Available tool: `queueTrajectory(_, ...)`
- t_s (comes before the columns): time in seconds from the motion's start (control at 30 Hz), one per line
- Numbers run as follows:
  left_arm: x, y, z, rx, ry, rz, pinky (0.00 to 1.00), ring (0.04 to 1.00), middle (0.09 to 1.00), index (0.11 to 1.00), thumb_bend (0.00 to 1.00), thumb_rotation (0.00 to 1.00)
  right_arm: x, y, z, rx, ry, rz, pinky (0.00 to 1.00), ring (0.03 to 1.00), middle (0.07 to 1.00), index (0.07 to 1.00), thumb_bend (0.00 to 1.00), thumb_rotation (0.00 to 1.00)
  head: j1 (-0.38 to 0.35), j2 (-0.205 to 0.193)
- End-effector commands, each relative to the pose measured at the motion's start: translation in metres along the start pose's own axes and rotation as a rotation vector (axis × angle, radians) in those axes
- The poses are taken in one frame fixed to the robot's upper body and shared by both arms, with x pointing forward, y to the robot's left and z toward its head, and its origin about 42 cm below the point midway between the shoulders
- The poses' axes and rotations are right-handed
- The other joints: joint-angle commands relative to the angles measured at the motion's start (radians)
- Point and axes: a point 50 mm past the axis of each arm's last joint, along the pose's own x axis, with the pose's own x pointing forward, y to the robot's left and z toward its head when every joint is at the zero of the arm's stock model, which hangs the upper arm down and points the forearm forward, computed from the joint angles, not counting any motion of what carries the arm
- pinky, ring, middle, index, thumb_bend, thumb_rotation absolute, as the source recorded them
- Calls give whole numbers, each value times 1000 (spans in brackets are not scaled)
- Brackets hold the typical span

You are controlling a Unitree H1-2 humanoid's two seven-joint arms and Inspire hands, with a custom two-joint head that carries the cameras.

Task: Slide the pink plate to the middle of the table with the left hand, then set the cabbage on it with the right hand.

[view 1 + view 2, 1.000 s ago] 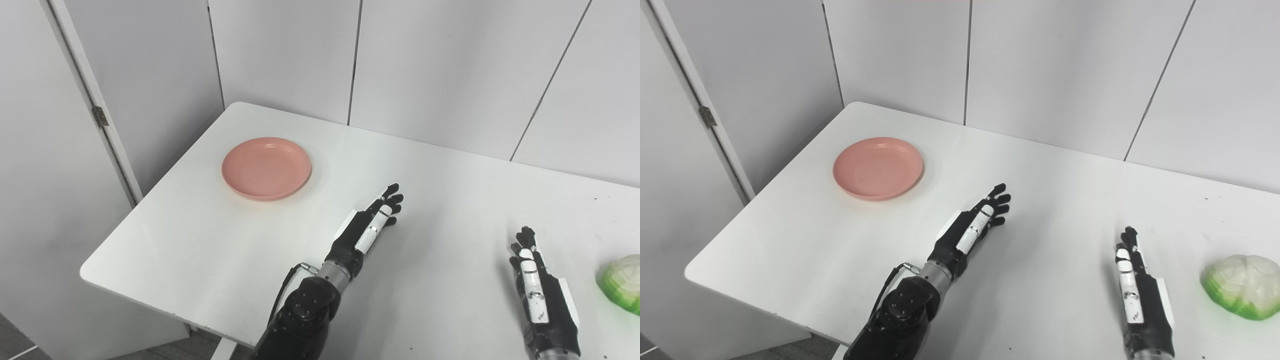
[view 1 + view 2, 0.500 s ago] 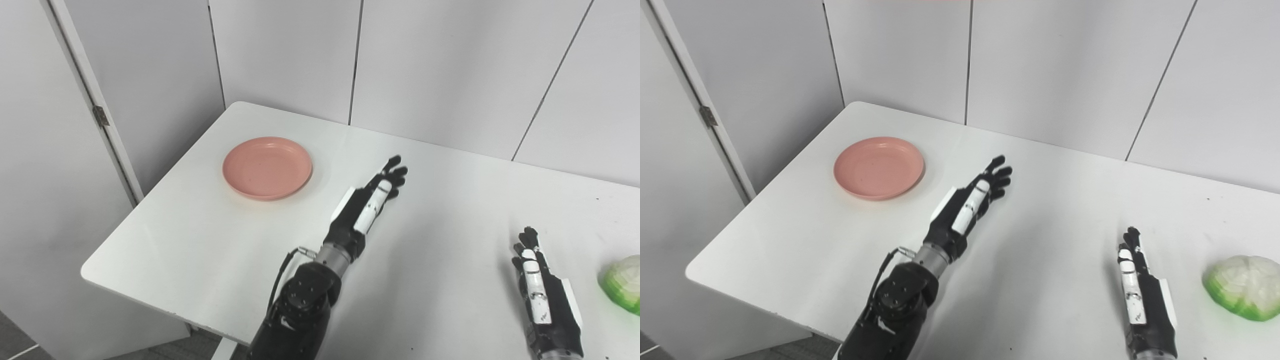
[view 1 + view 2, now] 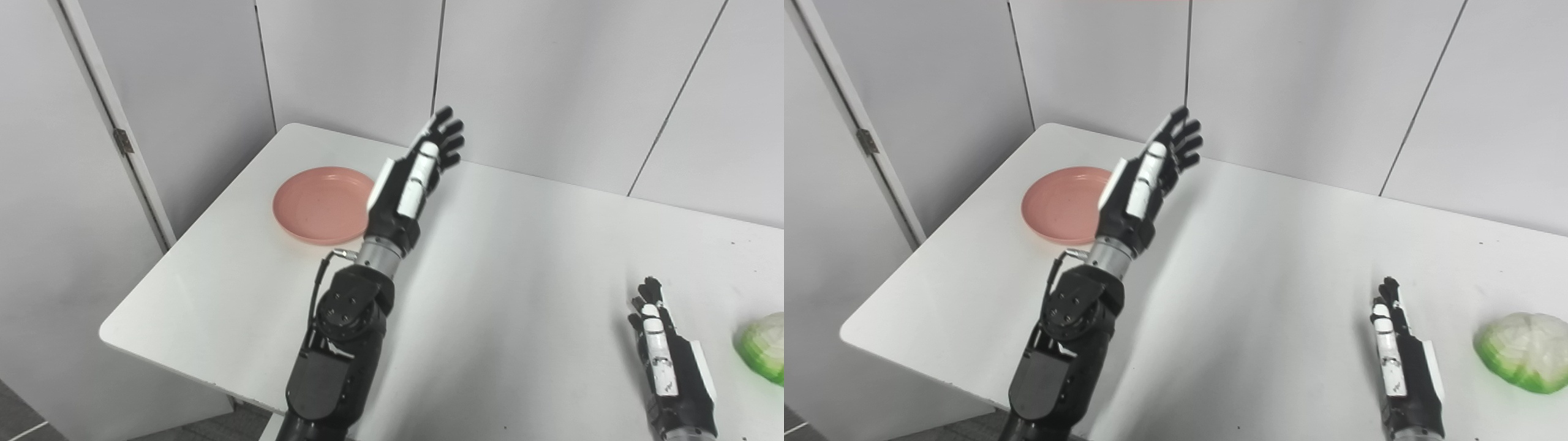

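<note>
Pink plate [image 3: 321, 205], round, shallow and smooth with a matte finish like moulded plastic, sits near the far left corner of the white table [image 3: 520, 257]. In the left eye view, your left hand [image 3: 416, 168] is raised well above the tabletop, its black-and-white fingers [image 3: 450, 131] apart and empty, pointing up and away. The plate lies below and to the left of those fingers, its right edge hidden behind the wrist. That height looks meant to carry the hand over the rim so it can come down on the plate's far side and draw it inward. Your right hand [image 3: 664, 361] rests low on the table, fingers straight and close together, gripping nothing; it appears to be waiting its turn. Just right of those fingers, at the picture's edge, sits part of the green and white cabbage [image 3: 762, 355].

In the right eye view, the cabbage [image 3: 1522, 351] shows whole: a rounded, lumpy head, glossy pale top, bright green underside, lying apart from the right hand [image 3: 1399, 361]. The plate [image 3: 1059, 205] is untouched; sliding has not begun.
</note>
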Motion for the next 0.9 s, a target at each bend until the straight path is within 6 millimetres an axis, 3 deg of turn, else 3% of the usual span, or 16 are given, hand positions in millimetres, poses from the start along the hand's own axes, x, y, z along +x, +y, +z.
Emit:
queueTrajectory(0.0, 14, 1, 21, 4, -91, 8, 916, 920, 929, 915, 457, 1000, -4, -6, -7, -8, 6, -10, 1000, 1000, 1000, 1000, 103, 1000, -1, 1)
queueTrajectory(0.6, 43, 75, 46, 112, -188, 231, 926, 933, 939, 929, 444, 1000, -6, -9, -5, -11, 0, -14, 1000, 999, 1000, 999, 96, 1000, 14, 8)
queueTrajectory(0.87, 49, 110, 47, 142, -186, 321, 930, 932, 939, 926, 436, 1000, -6, -10, -4, -10, -4, -17, 1000, 999, 1000, 998, 80, 1000, 15, 14)
